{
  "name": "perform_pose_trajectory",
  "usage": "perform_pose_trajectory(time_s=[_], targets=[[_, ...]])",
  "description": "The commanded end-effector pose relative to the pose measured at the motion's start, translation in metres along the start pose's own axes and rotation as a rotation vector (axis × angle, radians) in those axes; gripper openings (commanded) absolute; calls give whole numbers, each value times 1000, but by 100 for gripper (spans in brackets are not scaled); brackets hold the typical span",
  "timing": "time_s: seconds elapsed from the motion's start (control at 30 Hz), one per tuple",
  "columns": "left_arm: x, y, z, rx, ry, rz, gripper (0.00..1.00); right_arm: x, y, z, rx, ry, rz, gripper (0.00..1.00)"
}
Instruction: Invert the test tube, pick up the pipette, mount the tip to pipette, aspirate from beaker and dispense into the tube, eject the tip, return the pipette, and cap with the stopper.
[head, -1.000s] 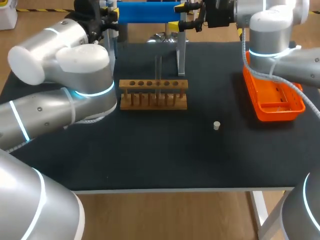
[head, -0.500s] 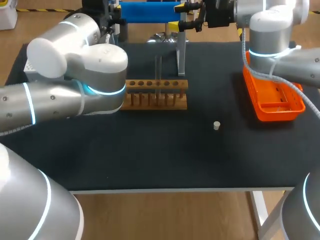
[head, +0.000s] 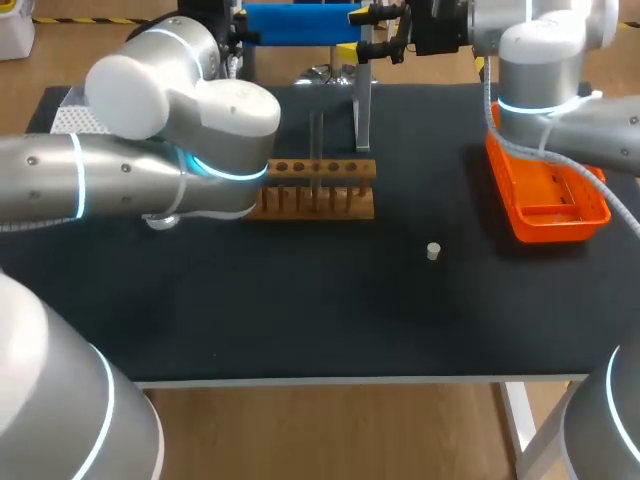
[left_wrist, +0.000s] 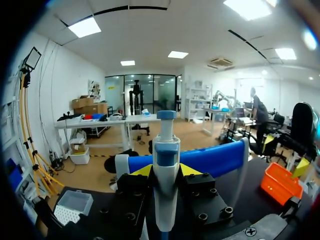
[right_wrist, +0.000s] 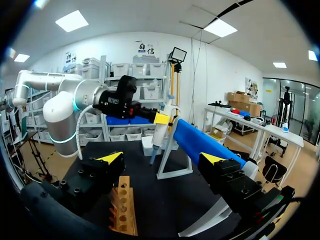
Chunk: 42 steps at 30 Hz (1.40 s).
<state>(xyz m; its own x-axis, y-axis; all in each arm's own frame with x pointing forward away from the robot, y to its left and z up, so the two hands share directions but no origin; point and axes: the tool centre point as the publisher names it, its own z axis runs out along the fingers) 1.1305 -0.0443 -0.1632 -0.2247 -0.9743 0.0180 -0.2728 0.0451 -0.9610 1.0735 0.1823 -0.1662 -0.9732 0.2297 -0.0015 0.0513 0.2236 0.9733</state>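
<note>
In the left wrist view my left gripper (left_wrist: 166, 170) is shut on the white pipette (left_wrist: 166, 150) with its blue top, held upright between the yellow tips. The right wrist view shows that pipette (right_wrist: 158, 136) beside the blue stand (right_wrist: 197, 142). My right gripper (right_wrist: 162, 162) is open and holds nothing; it hangs at the table's far edge (head: 375, 30). The wooden rack (head: 318, 186) stands mid-table with a test tube (head: 316, 145) upright in it. A small white stopper (head: 433, 251) lies on the mat, right of the rack.
An orange tray (head: 548, 200) sits at the right edge under my right arm. A white tip box (left_wrist: 70, 207) is at the far left. My left arm's elbow (head: 215, 150) covers the rack's left end. The blue stand (head: 300, 22) is at the back.
My left arm's elbow has swung to the right and now overlaps the rack's left end. The pipette stays in its grip. The right arm has not moved.
</note>
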Motion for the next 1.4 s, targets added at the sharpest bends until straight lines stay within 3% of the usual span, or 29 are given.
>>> perform_pose_trajectory(time_s=[0.03, 1.4], targets=[[5, -2, 8, -27, -59, -5, 0, 1, 1, -1, 3, -1, 0, 100], [-2, 14, 33, -110, -117, -13, 0, 1, 1, -1, 3, -1, 0, 100]])
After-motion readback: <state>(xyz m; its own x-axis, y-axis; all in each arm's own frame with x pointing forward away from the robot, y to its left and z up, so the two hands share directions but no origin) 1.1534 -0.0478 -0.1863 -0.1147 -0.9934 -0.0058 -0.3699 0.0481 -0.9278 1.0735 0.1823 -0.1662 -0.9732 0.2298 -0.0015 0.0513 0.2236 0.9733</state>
